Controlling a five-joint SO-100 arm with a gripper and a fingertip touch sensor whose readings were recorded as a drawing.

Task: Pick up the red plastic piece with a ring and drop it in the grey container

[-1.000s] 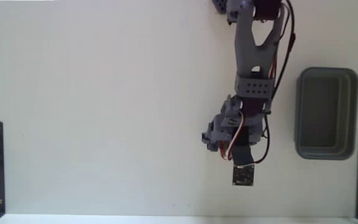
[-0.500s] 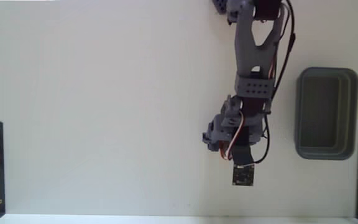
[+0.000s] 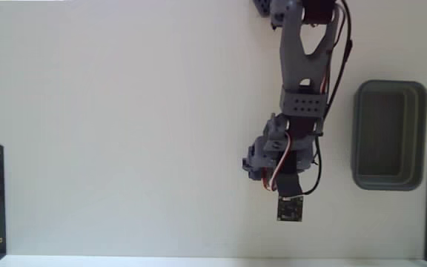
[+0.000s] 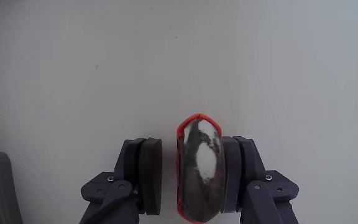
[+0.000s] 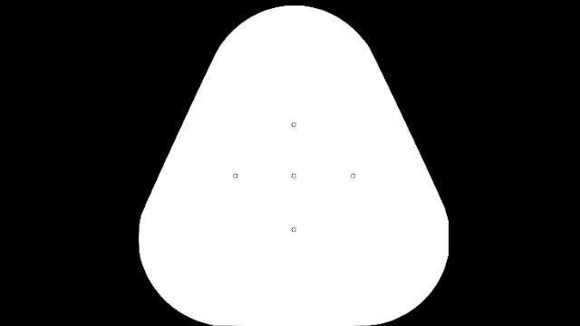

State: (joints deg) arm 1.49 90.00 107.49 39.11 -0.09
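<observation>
A grey two-finger claw point(image 4: 191, 177) stands open, the small orange-red plastic piece with a rounded dark-and-white face touching its right finger. The dark grey-green rectangular plastic tray point(image 3: 389, 135) sits well apart on the white tabletop point(image 3: 124, 133).

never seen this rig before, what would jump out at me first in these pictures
In the wrist view, the red plastic piece stands out: an orange-red rim around a bulging dark-and-white face, lying between the two fingers, against the right one with a gap on the left. In the fixed view, the grey arm reaches down the white table, and the grey container sits near the right edge, nothing visible inside.
</observation>
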